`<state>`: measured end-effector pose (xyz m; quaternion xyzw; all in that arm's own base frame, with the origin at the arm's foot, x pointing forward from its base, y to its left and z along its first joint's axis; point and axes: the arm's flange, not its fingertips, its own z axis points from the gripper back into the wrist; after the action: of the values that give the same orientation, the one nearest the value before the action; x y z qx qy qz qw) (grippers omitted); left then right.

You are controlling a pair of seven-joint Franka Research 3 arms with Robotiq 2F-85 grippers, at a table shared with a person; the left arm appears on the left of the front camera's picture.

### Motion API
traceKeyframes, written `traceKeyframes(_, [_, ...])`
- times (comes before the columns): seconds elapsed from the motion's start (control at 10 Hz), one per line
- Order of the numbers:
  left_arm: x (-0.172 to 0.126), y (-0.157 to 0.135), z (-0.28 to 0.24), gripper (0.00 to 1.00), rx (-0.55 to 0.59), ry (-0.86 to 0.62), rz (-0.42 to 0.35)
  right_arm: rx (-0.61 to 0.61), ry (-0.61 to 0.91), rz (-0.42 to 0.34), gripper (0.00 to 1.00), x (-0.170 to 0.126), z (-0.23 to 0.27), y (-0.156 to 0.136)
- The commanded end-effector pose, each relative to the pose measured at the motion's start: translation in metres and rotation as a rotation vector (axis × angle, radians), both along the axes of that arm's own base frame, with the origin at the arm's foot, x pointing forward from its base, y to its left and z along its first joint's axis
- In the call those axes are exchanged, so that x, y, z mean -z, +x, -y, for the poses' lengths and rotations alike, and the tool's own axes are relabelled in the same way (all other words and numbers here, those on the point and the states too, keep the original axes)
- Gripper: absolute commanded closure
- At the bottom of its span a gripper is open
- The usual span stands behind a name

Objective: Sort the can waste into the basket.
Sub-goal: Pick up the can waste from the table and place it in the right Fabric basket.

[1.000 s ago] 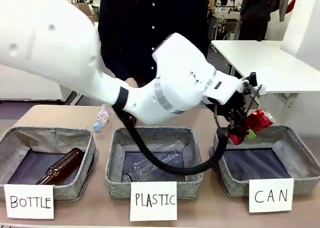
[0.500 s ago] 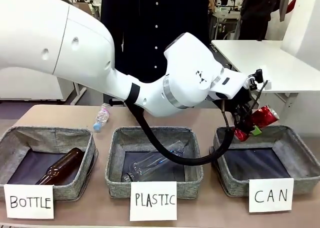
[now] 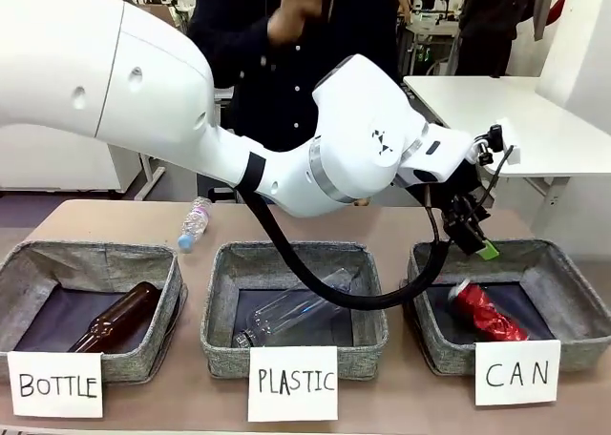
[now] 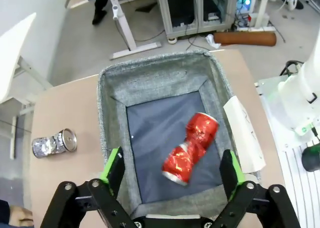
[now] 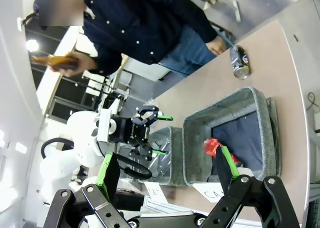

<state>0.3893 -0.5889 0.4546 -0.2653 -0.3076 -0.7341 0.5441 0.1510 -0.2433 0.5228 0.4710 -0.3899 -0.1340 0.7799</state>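
Lying in the basket [image 3: 584,313], red can [image 3: 483,313] is sorted; left gripper [image 3: 474,239] and right gripper [image 5: 165,160] are held open, empty. Next, grey can [image 4: 54,143] on the table [image 4: 65,100] is to be gripped.

Front camera faces across the table [image 3: 115,220]; both wrist cameras look onto the basket [image 4: 155,78], left nearer.

Bright, even indoor light from overhead; shadows soft, no hard edges. Small glints on the crumpled red can [image 4: 191,144], lower centre of left wrist view. Person's raised hand [image 3: 301,1] smeared by motion, top centre, front view. Wrist views bow lines near edges.
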Motion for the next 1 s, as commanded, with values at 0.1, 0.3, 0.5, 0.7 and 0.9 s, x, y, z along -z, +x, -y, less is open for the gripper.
traceKeyframes(0.1, [-0.011,-0.019,-0.027,0.00,-0.055,0.036,-0.062,-0.007,-0.008,0.015,0.00,0.000,-0.001,-0.001])
traceKeyframes(0.3, [-0.026,-0.042,-0.072,0.00,-0.126,0.091,-0.191,-0.007,-0.036,0.003,0.00,0.001,-0.018,0.014])
traceKeyframes(0.5, [-0.048,-0.071,-0.159,0.00,-0.328,0.092,-0.227,-0.045,-0.104,0.045,0.00,0.001,-0.069,0.045])
traceKeyframes(0.7, [-0.068,-0.087,-0.258,0.00,-0.547,0.006,-0.303,-0.224,-0.138,0.099,0.00,0.005,-0.143,0.075])
traceKeyframes(0.9, [-0.074,-0.082,-0.343,0.00,-0.551,-0.117,-0.499,-0.354,-0.166,0.083,0.00,0.013,-0.203,0.093])
